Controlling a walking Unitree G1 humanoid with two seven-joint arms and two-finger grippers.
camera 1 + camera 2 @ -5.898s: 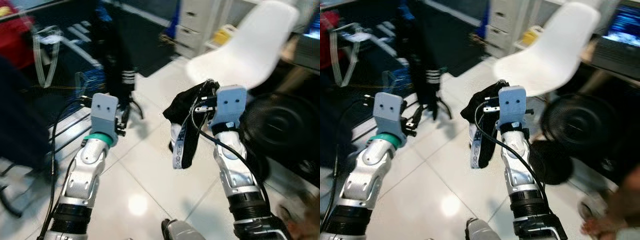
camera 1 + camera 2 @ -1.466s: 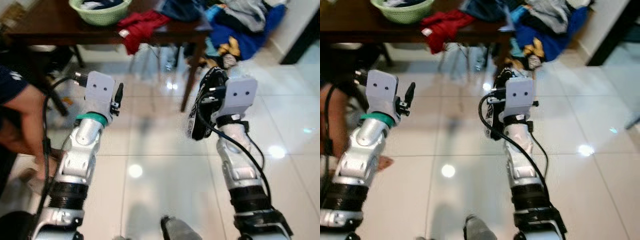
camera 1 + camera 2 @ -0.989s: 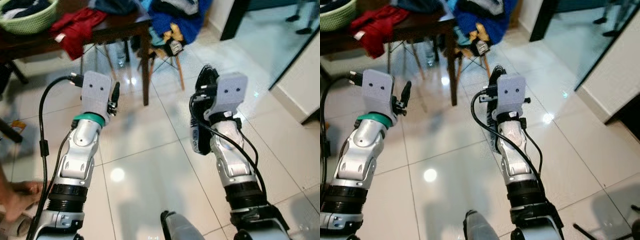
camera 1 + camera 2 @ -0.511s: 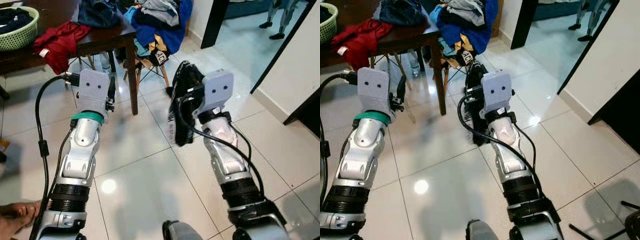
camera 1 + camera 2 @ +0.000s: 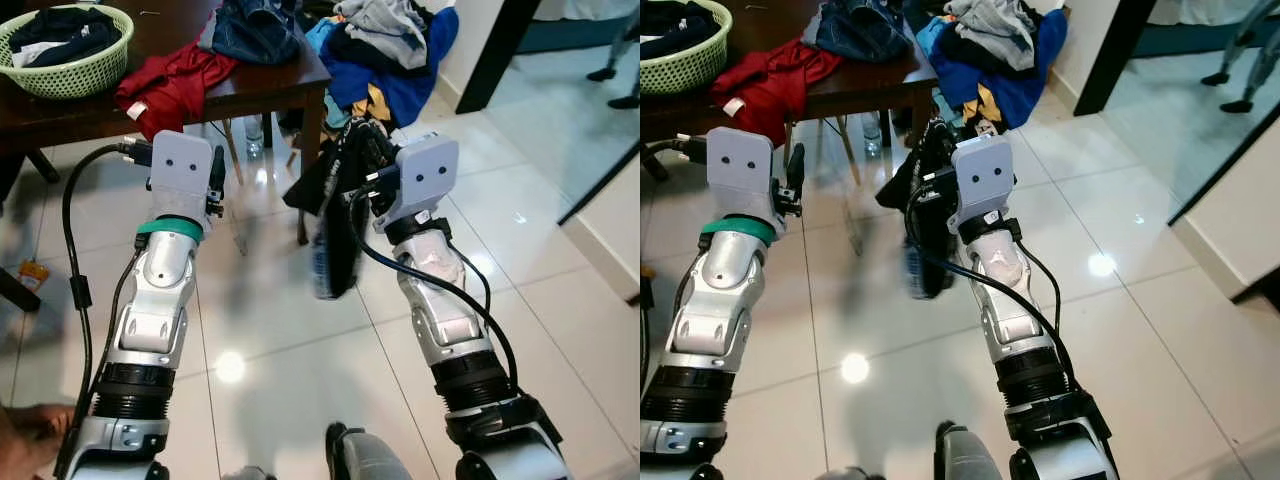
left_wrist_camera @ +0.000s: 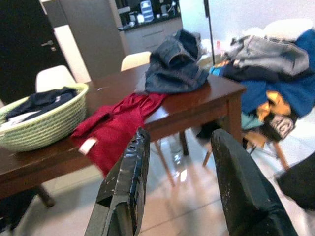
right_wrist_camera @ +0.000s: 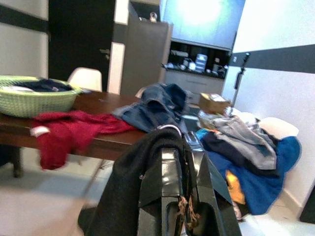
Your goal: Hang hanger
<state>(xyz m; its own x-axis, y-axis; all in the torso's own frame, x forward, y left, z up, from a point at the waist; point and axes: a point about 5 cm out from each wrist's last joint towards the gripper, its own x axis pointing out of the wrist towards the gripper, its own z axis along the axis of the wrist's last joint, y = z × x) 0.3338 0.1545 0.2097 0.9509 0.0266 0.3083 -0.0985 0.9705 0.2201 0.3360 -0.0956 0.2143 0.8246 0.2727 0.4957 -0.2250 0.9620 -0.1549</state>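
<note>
The right gripper (image 7: 183,191) is clamped narrow on the hanger's metal hook (image 7: 170,129), with a black garment (image 5: 335,215) draped from it and dangling above the tiled floor (image 5: 300,350). The left gripper (image 6: 179,184) is held up with its 2 fingers spread wide and holds nothing. Ahead stands a dark wooden table (image 5: 255,85) with a green basket (image 5: 70,75) and a red garment (image 5: 165,85). No rail is visible. The swinging cloth could snag the table corner or slide off the hanger.
</note>
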